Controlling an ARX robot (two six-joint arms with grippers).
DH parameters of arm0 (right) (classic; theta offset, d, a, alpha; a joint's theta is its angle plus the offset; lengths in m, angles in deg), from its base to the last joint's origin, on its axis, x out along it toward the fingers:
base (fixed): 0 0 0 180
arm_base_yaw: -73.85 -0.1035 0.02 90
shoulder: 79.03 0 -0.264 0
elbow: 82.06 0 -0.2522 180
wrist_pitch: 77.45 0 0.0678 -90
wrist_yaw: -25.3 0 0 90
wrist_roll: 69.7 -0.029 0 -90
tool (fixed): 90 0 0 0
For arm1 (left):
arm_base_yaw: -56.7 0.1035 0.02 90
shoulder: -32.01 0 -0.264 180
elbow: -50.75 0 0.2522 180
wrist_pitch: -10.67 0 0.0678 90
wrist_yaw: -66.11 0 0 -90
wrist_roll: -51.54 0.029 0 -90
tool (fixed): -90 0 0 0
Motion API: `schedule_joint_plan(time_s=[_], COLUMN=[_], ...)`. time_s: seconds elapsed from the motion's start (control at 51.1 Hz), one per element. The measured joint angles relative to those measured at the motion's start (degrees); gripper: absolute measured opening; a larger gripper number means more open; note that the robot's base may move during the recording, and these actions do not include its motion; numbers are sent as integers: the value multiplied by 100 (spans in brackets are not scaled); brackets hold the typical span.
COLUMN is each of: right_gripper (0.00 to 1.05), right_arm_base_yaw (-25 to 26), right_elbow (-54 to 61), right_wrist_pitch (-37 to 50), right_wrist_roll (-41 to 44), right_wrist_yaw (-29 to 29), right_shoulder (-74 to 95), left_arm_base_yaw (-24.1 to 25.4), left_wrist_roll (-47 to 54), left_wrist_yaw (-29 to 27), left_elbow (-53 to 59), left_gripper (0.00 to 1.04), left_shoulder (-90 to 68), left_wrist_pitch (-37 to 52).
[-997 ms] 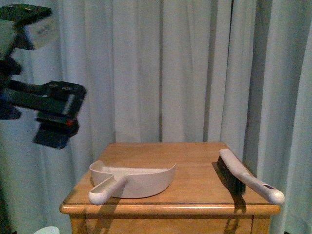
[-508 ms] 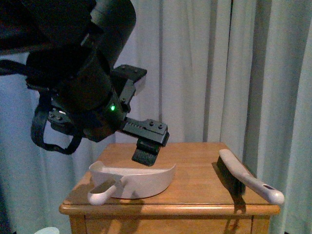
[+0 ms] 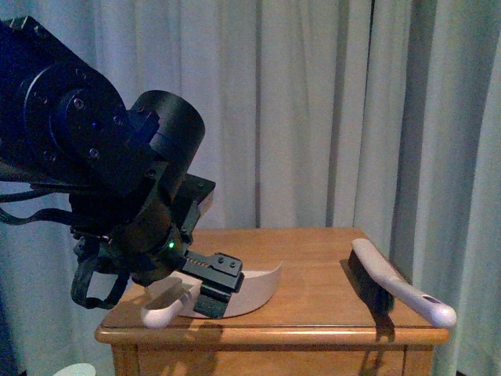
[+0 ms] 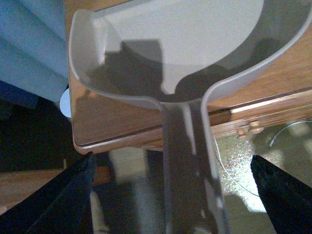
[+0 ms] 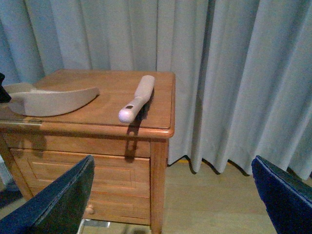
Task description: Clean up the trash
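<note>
bare tabletop lies open between the dustpan and the brush; the curtain walls off the back, and the left arm crowds the dustpan's handle.

Pale grey-white curtains hang in vertical folds across the whole rear of the scene and reach the floor, which is light and wood-toned. A wooden cabinet with a smooth, glossy top stands in front of them. Its front carries a panelled drawer. Lighting is dim, with soft shadows on the cabinet top.
</note>
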Motion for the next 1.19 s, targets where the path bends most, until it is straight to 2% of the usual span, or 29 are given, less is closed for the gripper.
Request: schedule_joint_plan(time_s=[0.821, 1.193], right_gripper=[97, 97], right_arm_base_yaw=[0, 0], right_elbow=[0, 0], right_wrist_pitch=[0, 0], right_wrist_roll=[0, 0], right_wrist_yaw=[0, 0], right_shoulder=[0, 0], left_arm_base_yaw=[170, 173], left_wrist_roll=[262, 295], left_wrist_yaw=[35, 26], left_elbow=[282, 286], left_gripper=[96, 40], left_shoulder=[-284, -284], left_wrist_pitch=[313, 483])
